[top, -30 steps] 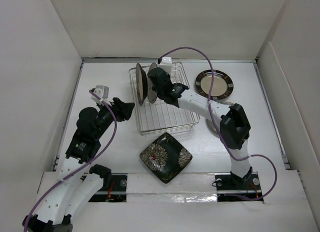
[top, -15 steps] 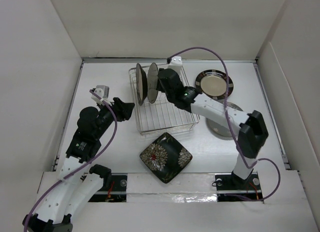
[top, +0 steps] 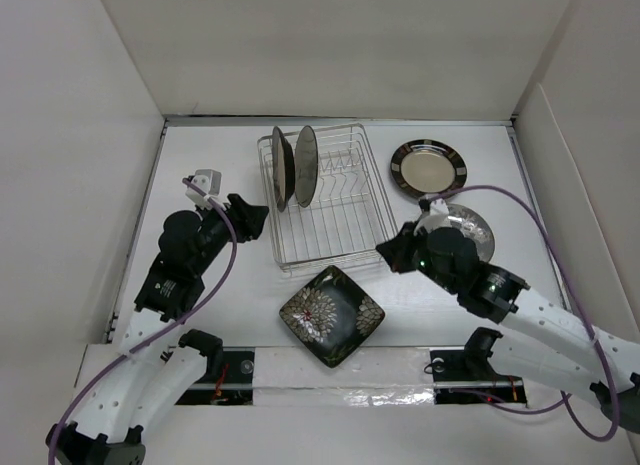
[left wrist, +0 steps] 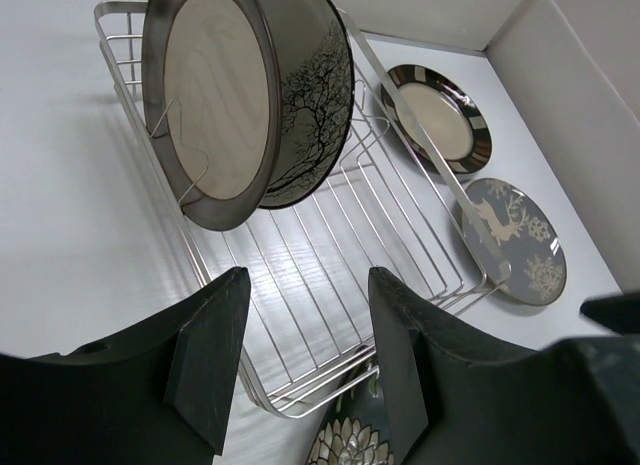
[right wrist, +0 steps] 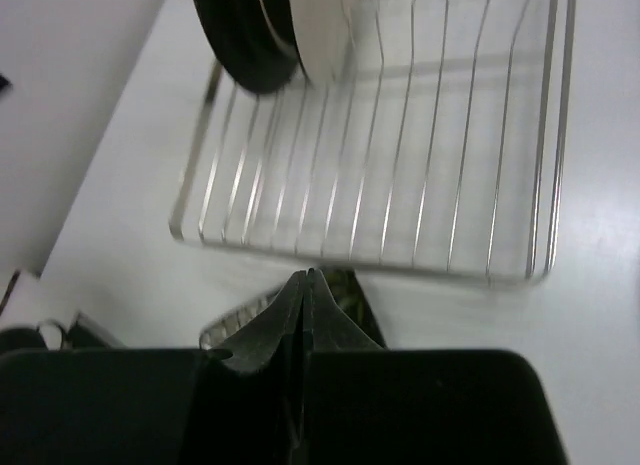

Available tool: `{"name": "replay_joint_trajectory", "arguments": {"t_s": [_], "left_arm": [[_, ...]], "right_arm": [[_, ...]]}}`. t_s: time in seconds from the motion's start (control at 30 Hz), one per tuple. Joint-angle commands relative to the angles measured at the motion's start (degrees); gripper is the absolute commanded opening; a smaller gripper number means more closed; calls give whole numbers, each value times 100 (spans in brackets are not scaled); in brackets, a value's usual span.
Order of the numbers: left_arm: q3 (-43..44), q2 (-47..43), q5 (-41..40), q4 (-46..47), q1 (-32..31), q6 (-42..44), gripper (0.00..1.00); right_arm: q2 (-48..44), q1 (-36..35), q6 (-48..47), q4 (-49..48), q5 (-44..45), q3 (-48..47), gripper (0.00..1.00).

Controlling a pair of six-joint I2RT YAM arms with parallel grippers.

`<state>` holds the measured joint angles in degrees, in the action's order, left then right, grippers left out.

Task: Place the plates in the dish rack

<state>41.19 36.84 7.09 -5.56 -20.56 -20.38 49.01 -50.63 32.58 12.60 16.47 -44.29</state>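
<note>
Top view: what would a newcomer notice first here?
A grey-rimmed plate and a branch-pattern plate stand on edge at the left end of the dish rack. Three more lie flat outside it: a black square plate in front, a black-rimmed plate and a grey deer plate to its right. The right gripper, shut and empty, hangs by the rack's near right corner.

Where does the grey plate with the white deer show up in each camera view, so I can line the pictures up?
Top external: the grey deer plate lies flat at middle right, just right of the dish rack.
Left wrist: the grey deer plate is at the right side, past the rack's edge.
Right wrist: not in it.
Shared landmark: the dish rack, seen in the left wrist and right wrist views too.
</note>
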Motion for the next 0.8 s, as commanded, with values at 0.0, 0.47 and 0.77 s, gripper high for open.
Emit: {"name": "replay_joint_trajectory", "arguments": {"t_s": [0.0, 0.47, 0.77], "left_arm": [[82, 113, 47, 213, -27, 69, 47], [100, 122, -94, 161, -27, 113, 47], [74, 104, -24, 161, -27, 105, 47]], "right_arm": [[-487, -78, 1126, 831, -1327, 762, 0], [-851, -456, 3886, -256, -2719, 3145, 81], [642, -623, 4397, -2305, -2201, 3620, 67]]}}
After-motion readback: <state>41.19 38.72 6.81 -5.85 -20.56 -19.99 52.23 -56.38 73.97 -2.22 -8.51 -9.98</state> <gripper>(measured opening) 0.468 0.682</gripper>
